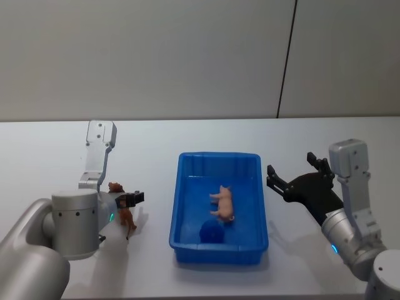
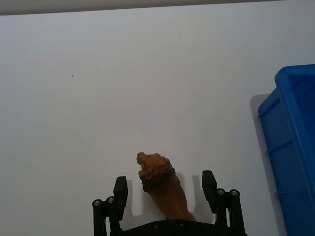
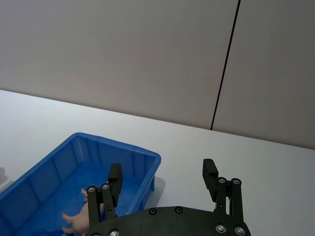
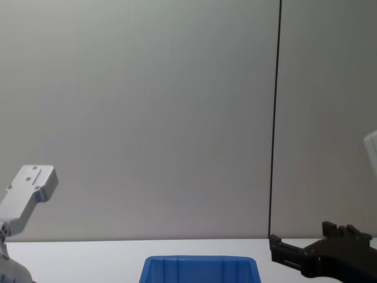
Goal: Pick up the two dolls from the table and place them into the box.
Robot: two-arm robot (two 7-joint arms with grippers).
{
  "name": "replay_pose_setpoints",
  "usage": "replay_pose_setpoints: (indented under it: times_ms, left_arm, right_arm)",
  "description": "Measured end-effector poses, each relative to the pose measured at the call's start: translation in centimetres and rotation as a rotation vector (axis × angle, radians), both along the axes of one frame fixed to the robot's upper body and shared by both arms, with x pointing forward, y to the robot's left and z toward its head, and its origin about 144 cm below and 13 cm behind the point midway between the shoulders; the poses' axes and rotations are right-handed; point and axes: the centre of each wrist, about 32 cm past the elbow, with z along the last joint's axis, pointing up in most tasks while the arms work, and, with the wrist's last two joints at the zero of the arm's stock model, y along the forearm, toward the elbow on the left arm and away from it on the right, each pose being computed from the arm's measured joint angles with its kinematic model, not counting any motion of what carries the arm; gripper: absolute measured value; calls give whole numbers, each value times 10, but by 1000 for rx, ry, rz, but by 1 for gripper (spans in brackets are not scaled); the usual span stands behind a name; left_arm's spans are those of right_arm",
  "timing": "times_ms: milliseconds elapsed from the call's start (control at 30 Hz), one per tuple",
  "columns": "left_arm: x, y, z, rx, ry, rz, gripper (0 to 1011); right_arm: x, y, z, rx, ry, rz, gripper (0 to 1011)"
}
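A plain white counter [image 1: 62, 144] carries a bright blue plastic bin [image 1: 185, 206] at its centre, where a pink pig figure [image 1: 223, 203] already lies on the floor beside a dark blue round object [image 1: 211, 233]. To the bin's left, a brown lion figure [image 2: 162, 184] stands upright on the counter between the spread fingers of the left end effector [image 2: 167, 194], which sits open around it with a gap on both sides of the body and grips nothing. The toy looks like small, light, rigid moulded plastic with a smooth surface that may slip under a loose pinch; the broad flanks behind the mane seem the soundest place to take hold, rather than the thin legs or the head. To the bin's right, the right end effector [image 1: 299, 180] hovers above the counter with its fingers wide apart and empty, pointing toward the bin's right wall.
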Motion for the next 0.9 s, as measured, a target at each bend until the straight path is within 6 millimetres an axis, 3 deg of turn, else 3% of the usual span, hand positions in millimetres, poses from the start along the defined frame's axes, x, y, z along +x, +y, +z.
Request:
replay_pose_setpoints:
  times_ms: [267, 567, 800, 900]
  left_arm:
    - [2, 1, -6, -11, 18, -3, 808]
    - [4, 0, -12, -22, 47, -14, 496]
    - [5, 0, -14, -18, 61, -25, 376]
    - [5, 0, -14, -12, 62, -34, 375]
  right_arm:
    - [0, 0, 0, 0, 0, 0, 1001]
    - [0, 0, 0, 0, 0, 0, 1001]
    - [0, 0, 0, 0, 0, 0, 1001]
    - [0, 0, 0, 0, 0, 0, 1001]
